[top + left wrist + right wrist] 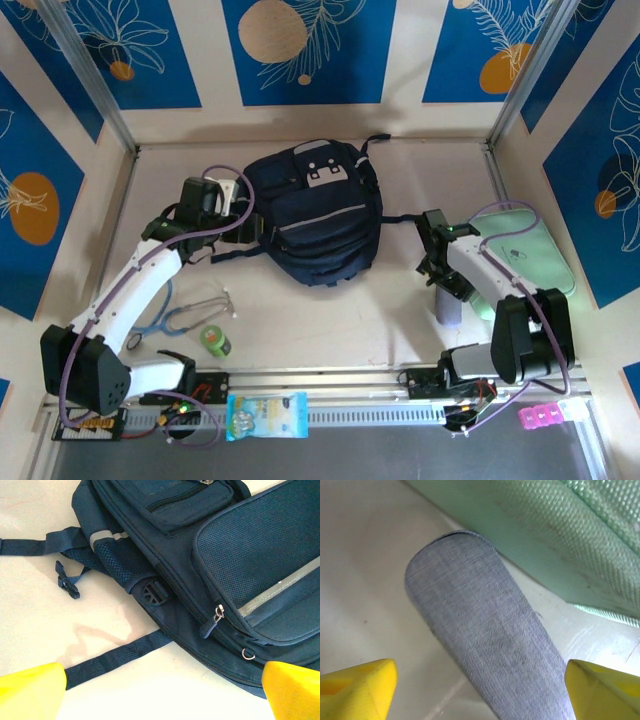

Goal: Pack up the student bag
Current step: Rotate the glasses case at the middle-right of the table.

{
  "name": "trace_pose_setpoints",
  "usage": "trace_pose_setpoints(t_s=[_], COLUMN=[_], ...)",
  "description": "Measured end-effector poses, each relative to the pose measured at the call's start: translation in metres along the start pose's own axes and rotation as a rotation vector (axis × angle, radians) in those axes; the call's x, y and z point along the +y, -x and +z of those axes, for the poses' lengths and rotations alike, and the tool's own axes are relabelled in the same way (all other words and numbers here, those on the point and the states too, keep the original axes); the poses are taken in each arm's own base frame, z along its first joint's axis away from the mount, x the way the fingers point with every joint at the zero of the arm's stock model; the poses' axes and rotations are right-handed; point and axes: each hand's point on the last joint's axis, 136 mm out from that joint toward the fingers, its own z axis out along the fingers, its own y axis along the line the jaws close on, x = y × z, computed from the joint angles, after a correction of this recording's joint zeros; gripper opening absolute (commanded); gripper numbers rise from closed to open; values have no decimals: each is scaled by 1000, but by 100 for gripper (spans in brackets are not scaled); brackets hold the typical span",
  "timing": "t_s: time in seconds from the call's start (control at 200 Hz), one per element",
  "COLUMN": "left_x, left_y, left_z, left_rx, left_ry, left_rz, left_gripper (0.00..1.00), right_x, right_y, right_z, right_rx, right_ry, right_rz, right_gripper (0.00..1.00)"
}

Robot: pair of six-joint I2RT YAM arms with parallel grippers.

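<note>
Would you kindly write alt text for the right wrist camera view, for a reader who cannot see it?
A grey fabric item with a rounded far end lies on the pale table, between the open yellow fingertips of the right gripper. A mint-green textured case lies just beyond it, at upper right.

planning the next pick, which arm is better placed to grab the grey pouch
Right: the right gripper, open, straddles the grey pouch. The left gripper is away at the backpack.

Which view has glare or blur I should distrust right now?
Right wrist: glare whitens the table beside the mint-green case, grey pouch weave sharp. Left wrist: even light, student bag zipper crisp, soft shadows. Top external: evenly lit, sharp.
</note>
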Motion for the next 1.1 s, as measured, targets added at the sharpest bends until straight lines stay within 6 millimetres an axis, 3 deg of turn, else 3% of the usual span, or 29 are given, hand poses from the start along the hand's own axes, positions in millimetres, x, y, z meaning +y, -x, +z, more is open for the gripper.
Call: trace_pose_setpoints(t_s=[0.25,0.535,0.71,0.945,1.1], left_x=[0,-1,0,0,-1], left_y=[2,3,3,1,-1], left_z=[0,0,0,4,6], left_rx=[-9,-14,-14,0,10], left_ry=[-2,-2,-2,-4,-10], left_rz=[15,29,29,28,28], left_gripper=[100,100,100,100,100], right_x=[9,4,18,64,67], right_y=[-3,-11,-22,-48,-49], right_z=[16,32,22,1,-3], right_rx=[52,94,87,119,128], right_ry=[8,-69,-50,56,65], right_rz=[-17,-37,-94,-144,-120], right_gripper=[90,90,90,90,90])
